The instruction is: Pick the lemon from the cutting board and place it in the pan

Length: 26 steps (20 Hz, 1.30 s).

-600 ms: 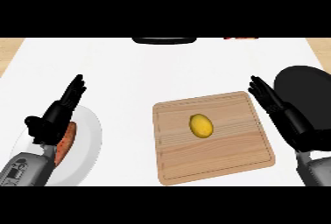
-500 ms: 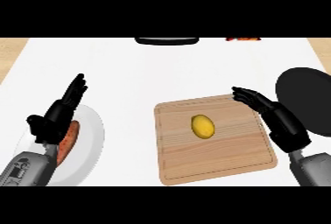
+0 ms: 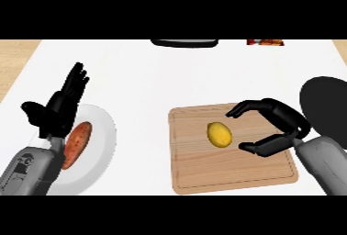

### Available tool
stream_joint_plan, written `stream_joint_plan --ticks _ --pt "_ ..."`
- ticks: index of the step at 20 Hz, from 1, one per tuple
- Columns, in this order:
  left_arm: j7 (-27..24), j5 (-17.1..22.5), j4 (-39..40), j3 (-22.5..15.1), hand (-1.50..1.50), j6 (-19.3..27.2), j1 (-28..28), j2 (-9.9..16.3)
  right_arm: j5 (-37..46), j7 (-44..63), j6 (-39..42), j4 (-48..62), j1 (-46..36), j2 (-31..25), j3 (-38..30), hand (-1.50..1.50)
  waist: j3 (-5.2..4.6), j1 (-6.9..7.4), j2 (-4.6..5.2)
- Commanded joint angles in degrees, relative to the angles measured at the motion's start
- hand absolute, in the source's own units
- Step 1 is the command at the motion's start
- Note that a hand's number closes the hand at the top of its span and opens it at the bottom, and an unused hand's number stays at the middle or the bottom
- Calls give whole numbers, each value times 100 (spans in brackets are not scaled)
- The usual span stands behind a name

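My right hand is now curving in over the cutting board, where 0.5 s ago it was hanging at the board's right edge. Fingers and thumb are spread either side of the lemon, gripping nothing yet. The lemon is lying mid-board, unmoved. The pan is sitting just right of the board, path looking clear. My left hand is resting relaxed, well left of the board, over a white plate carrying a reddish sausage-like item.

- left hand, 9 o'clock: matte black, slim segmented fingers, thick thumb
- left forearm: grey casing, dark printed marking
- right hand, 3 o'clock: black, same build
- right forearm: smooth rounded grey
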Motion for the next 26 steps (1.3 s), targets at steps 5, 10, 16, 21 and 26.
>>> stream_joint_plan --ticks 5,10,16,21,26 --pt "116 -61 -72 152 0 239 38 -110 933 -2116 488 1341 -935 -996 -639 -150 -16 -146 -61" --pt "219 -139 -194 108 0 222 84 -63 1701 -1830 751 1155 -1727 -1767 -159 -150 -24 -123 -65" --pt "474 -277 -751 -3 0 296 527 -121 1909 -1361 1153 1447 -2609 -1645 -94 -150 -25 -148 -93" --pt "569 -315 -522 130 0 202 128 -224 2253 -676 792 868 -2888 -1117 8 -150 -27 -241 -99" --pt "513 -292 -592 344 0 100 361 -179 2038 180 1185 232 -2806 -668 34 -150 -30 -263 -119"
